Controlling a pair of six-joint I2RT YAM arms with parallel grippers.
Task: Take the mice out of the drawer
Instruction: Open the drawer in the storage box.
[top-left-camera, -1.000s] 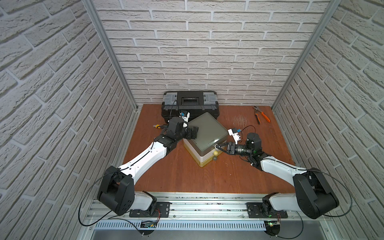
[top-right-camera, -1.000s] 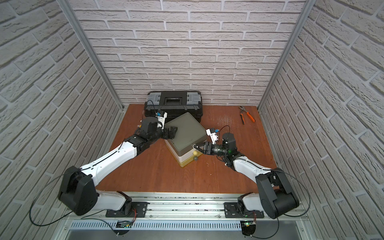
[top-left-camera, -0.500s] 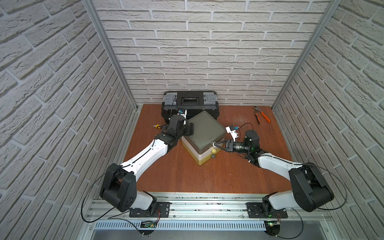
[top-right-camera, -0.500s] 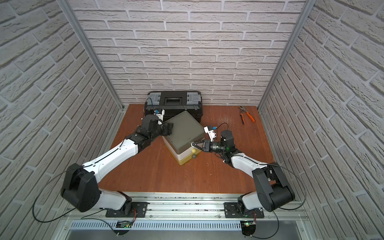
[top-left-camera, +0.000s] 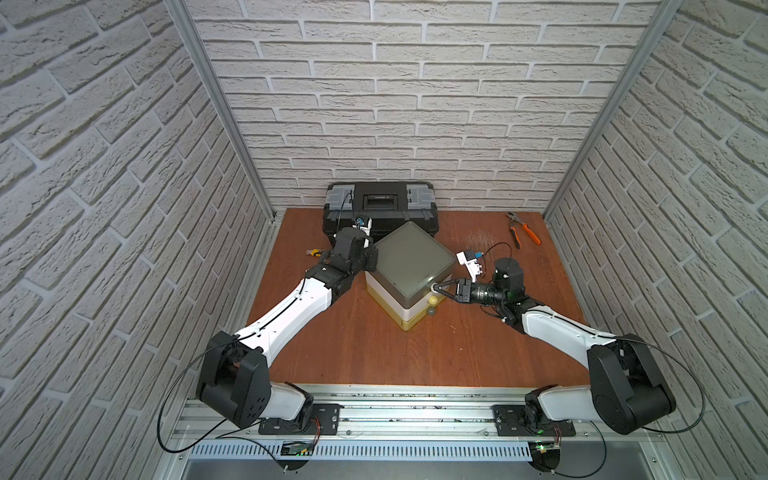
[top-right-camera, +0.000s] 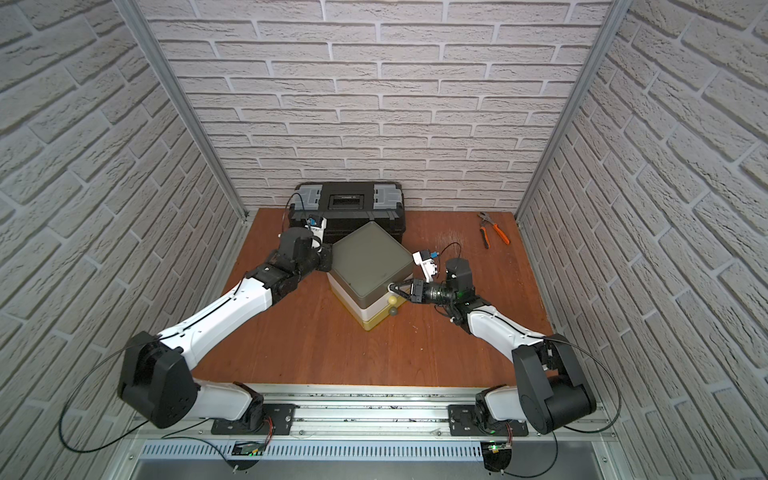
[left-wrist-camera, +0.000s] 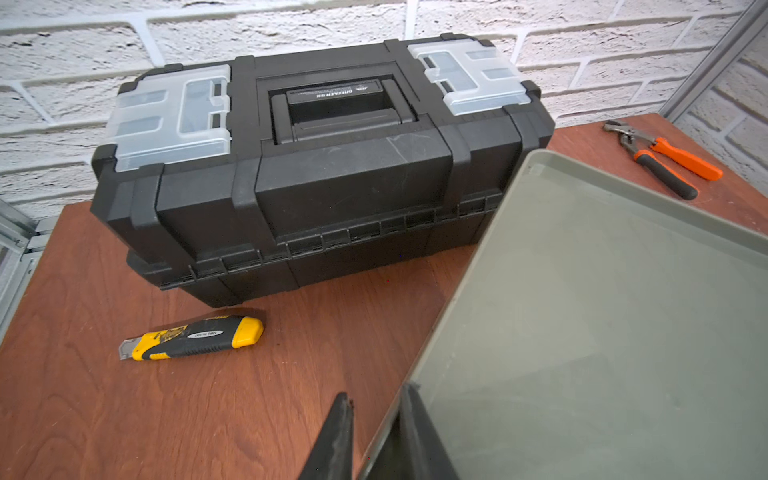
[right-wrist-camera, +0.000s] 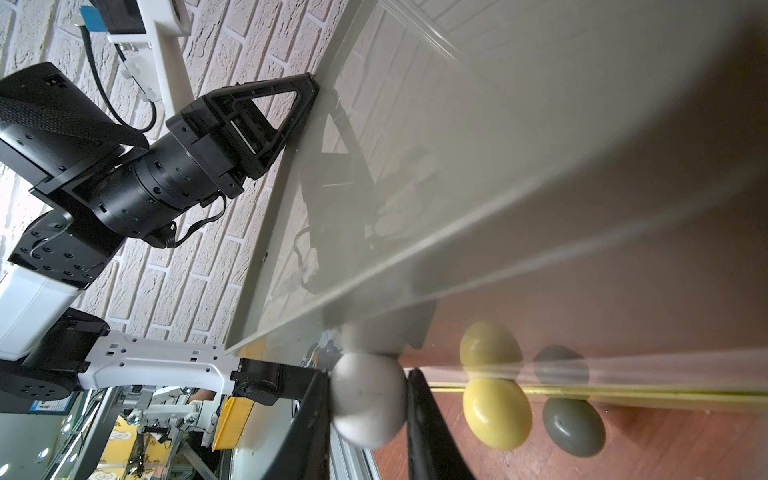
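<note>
The right end effector (top-left-camera: 436, 287) is clamped on the white round knob (right-wrist-camera: 368, 399) of the grey-topped plastic drawer cabinet (top-left-camera: 409, 259). The mice are hidden from view. The left end effector (left-wrist-camera: 374, 411) straddles its rim, grip uncertain.

A workshop-style robot cell is indicated: a wooden desk (top-left-camera: 374, 353) is walled by brick-patterned panels (top-left-camera: 415, 104), and a black toolbox (left-wrist-camera: 332, 187), orange-handled pliers (left-wrist-camera: 665, 162) and a utility knife (left-wrist-camera: 191, 338) are seen ahead of the left end effector (left-wrist-camera: 374, 392).
</note>
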